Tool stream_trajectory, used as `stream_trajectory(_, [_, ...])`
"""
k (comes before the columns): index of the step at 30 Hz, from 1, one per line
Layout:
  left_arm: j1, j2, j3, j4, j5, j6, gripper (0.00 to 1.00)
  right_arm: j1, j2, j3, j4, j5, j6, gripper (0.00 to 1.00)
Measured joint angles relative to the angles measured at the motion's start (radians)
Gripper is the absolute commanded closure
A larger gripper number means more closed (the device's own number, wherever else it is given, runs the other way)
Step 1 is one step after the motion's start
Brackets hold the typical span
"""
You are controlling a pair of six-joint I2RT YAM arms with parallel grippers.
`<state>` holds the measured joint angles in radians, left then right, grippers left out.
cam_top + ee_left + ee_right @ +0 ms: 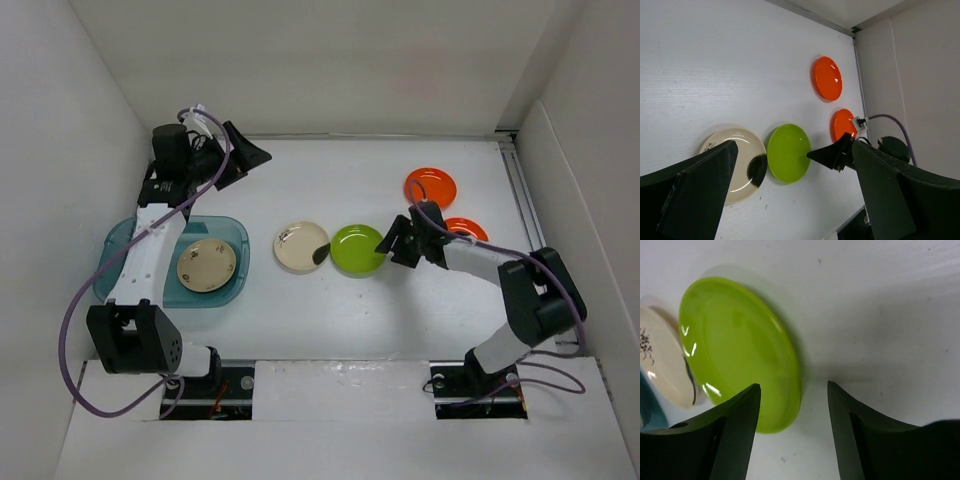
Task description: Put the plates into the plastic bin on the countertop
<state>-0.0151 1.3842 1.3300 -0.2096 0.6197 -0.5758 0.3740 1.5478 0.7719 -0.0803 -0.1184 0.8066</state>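
The teal plastic bin (125,240) sits at the left and holds one cream plate (207,265). A second cream plate (298,246) lies mid-table with a dark patch (320,254) at its right edge. The lime green plate (356,250) lies beside it. Two orange plates (430,186) (468,229) lie at the right. No black plate shows. My right gripper (388,243) is open, low at the green plate's right rim. In the right wrist view that rim (790,390) lies between the open fingers (742,415). My left gripper (248,158) is open and empty, raised behind the bin.
White walls close in the countertop (340,320) on the left, back and right. A metal rail (520,190) runs along the right edge. The right arm's link covers part of the nearer orange plate. A purple cable (75,330) loops beside the left arm.
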Motion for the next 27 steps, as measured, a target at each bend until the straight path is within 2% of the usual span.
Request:
stream_trajectory(1, [-0.004, 0.000, -0.013, 0.006, 0.000, 0.000, 0.00, -0.006, 0.028, 0.008, 0.007, -0.004, 0.000, 0.41])
stream_trajectory(2, [-0.007, 0.000, -0.026, 0.007, 0.000, 0.000, 0.00, -0.013, 0.056, 0.017, 0.019, -0.011, 0.003, 0.50])
stream_trajectory(4, [-0.011, 0.006, -0.045, 0.005, 0.000, 0.003, 0.00, -0.024, 0.085, 0.034, 0.039, -0.020, -0.002, 0.58])
stream_trajectory(5, [-0.011, 0.009, -0.050, 0.003, 0.000, 0.007, 0.00, -0.033, 0.096, 0.036, 0.047, -0.026, -0.002, 0.72])
stream_trajectory(7, [-0.011, 0.014, -0.058, 0.004, 0.000, 0.014, 0.00, -0.047, 0.112, 0.037, 0.053, -0.035, -0.002, 0.82])
stream_trajectory(8, [-0.011, 0.014, -0.063, 0.007, 0.001, 0.018, 0.00, -0.055, 0.122, 0.037, 0.058, -0.043, 0.002, 0.95])
stream_trajectory(9, [-0.011, 0.014, -0.070, 0.010, 0.002, 0.019, 0.00, -0.061, 0.127, 0.037, 0.064, -0.053, 0.002, 1.00])
stream_trajectory(13, [-0.016, 0.021, -0.100, 0.030, 0.020, 0.023, 0.00, -0.087, 0.128, 0.044, 0.091, -0.072, 0.006, 1.00])
stream_trajectory(16, [-0.063, 0.051, -0.103, 0.041, 0.016, 0.029, 0.00, -0.100, 0.101, 0.043, 0.066, -0.046, 0.011, 1.00])
stream_trajectory(22, [-0.231, 0.148, -0.099, 0.042, 0.010, 0.044, 0.00, -0.101, -0.068, 0.047, -0.029, 0.006, 0.005, 1.00])
stream_trajectory(24, [-0.249, 0.178, -0.099, 0.042, 0.024, 0.045, 0.00, -0.092, -0.126, 0.056, -0.050, -0.001, 0.000, 1.00])
stream_trajectory(27, [-0.245, 0.206, -0.099, 0.042, 0.046, 0.046, 0.02, -0.083, -0.182, 0.075, -0.046, -0.088, -0.002, 1.00])
